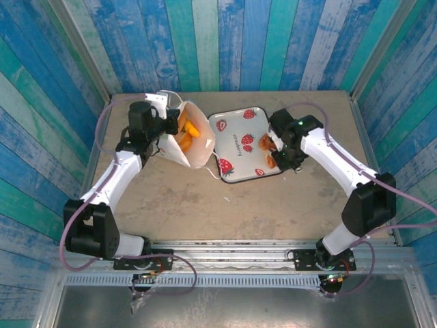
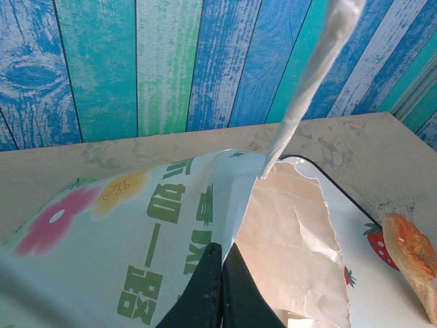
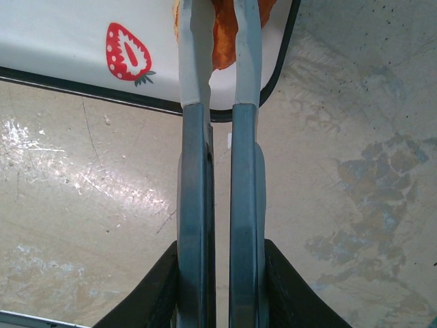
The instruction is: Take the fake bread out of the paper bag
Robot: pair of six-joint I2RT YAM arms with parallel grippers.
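Top external: left hand [image 1: 161, 127] pinched shut on bag [image 1: 200, 152] rim, 10 o'clock, bread [image 1: 186, 137] inside. Right hand [image 1: 285, 149] clamps tongs [image 3: 194, 205] holding one piece over tray [image 1: 235, 117]. Probably light, stiff and slippery; grip across middle.

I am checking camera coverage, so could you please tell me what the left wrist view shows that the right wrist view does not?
Left wrist, not right wrist: the paper bag, its rim pinched in the shut left pincer, one white handle rising, and the blue plank wall. Right wrist, not left wrist: the metal tongs held in the right pincer, their tips around a piece of fake bread. Both: the strawberry-print tray, fake bread at it, and the table.
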